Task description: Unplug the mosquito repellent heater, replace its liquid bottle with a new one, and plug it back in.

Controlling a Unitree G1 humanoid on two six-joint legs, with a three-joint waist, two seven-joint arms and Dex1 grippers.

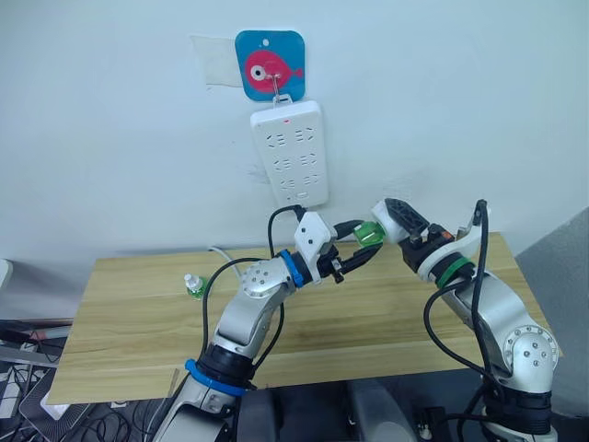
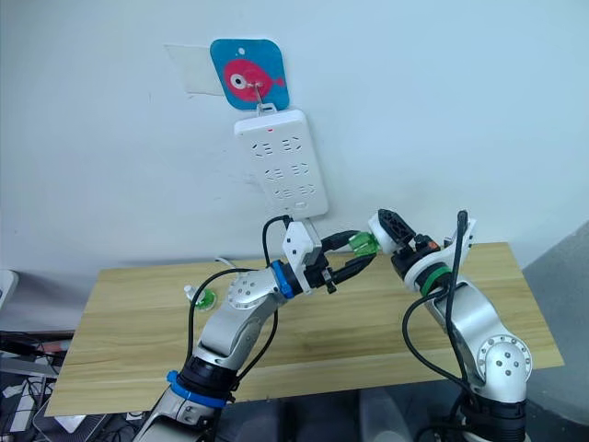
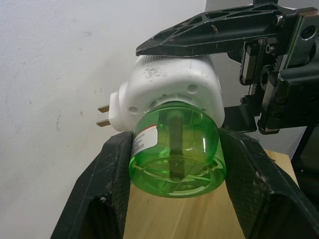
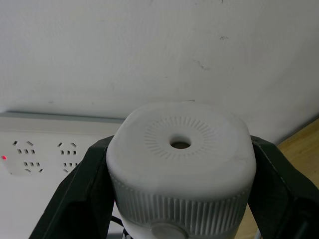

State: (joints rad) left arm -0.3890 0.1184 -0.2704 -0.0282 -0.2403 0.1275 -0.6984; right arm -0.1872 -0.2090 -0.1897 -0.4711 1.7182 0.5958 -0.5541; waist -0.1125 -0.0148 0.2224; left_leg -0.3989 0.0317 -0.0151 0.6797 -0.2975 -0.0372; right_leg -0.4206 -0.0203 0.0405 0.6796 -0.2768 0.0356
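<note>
The mosquito repellent heater [image 3: 169, 84] is unplugged and held in the air in front of the wall, its two plug prongs [image 3: 103, 114] bare. My right gripper [image 4: 179, 164] is shut on its white body [image 4: 179, 149]. Its liquid bottle [image 3: 174, 154], translucent green with a grey wick inside, sits in the heater's underside. My left gripper [image 1: 363, 241] is shut on that bottle [image 1: 368, 232] from both sides. The new one [image 1: 193, 286], green with a white cap, stands upright at the far left of the wooden table [image 1: 138, 322].
A long white power strip [image 1: 290, 152] hangs on the wall from a hook on a blue fish sticker [image 1: 270, 64], just above and left of both grippers. Cables lie on the floor left of the table.
</note>
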